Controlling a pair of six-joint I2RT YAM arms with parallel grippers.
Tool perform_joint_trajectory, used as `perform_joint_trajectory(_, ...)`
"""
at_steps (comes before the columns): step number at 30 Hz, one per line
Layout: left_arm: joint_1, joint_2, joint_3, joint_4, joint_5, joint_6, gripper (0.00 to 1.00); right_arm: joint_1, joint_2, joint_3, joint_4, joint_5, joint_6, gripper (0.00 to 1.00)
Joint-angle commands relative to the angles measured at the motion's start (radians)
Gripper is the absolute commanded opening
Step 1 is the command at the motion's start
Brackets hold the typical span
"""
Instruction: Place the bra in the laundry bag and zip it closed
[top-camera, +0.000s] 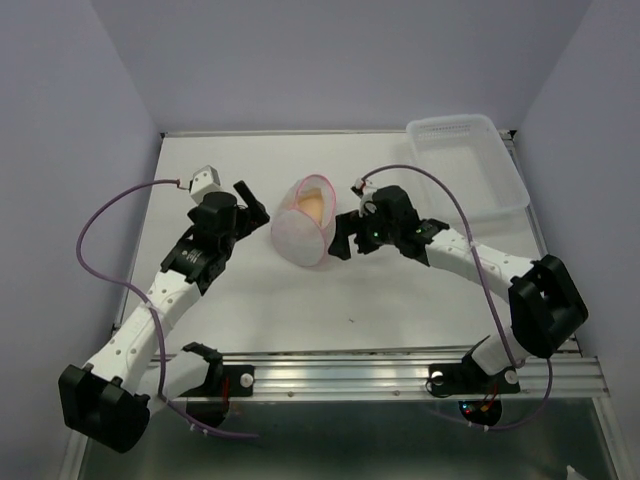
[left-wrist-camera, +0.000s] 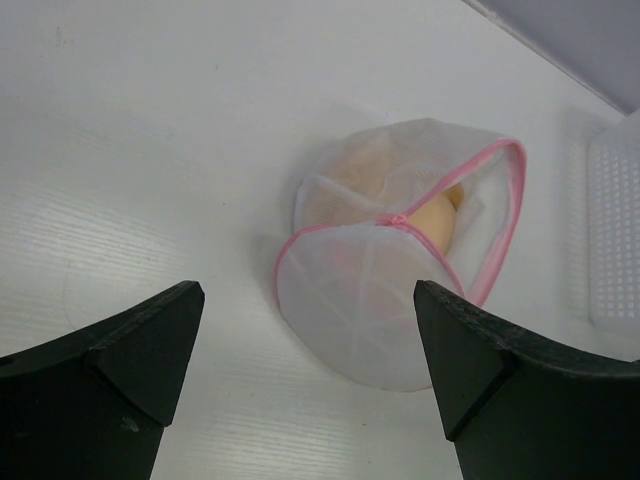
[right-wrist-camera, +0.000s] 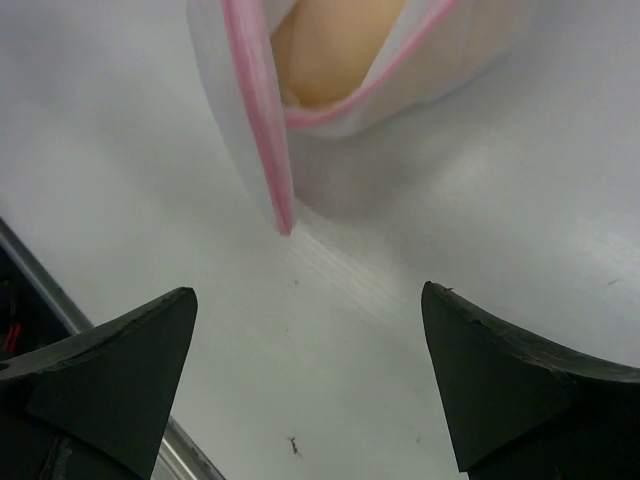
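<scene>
It was a robotics lab cell: plain lilac panels (top-camera: 330, 60) enclosed a white table (top-camera: 300, 305), with the left arm (top-camera: 165, 290) and right arm (top-camera: 470, 258) bolted to a near aluminium rail (top-camera: 400, 374).

Translucent white mesh laundry bag (left-wrist-camera: 375, 320), soft peach fabric bra (left-wrist-camera: 440, 222), matt table (top-camera: 400, 300).

Peach bra (top-camera: 313, 206) lies inside the laundry bag (top-camera: 298, 240), its zipper mouth open

The white mesh laundry bag (top-camera: 298, 238), pink zipper half open, sits mid counter (top-camera: 250, 300); the peach bra (top-camera: 315, 206) shows inside at its twelve o'clock.
</scene>
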Motion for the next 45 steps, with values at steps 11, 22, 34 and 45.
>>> perform_joint_trajectory(11, 0.008, -0.071, -0.027, -0.029, 0.029, -0.024, 0.99, 0.016, 0.214, -0.157, 0.651, -0.255, 0.083, 0.81)
perform_joint_trajectory(22, 0.008, -0.1, -0.064, -0.019, 0.009, -0.037, 0.99, 0.025, 0.241, -0.106, 0.659, -0.295, 0.142, 0.01)
perform_joint_trajectory(34, 0.007, -0.094, -0.099, 0.017, -0.001, -0.044, 0.99, 0.025, 0.345, 0.366, -0.111, -0.315, 0.089, 0.01)
perform_joint_trajectory(45, 0.007, -0.014, -0.069, 0.058, 0.009, -0.018, 0.99, -0.044, 0.383, 0.566, -0.222, -0.485, 0.123, 0.01)
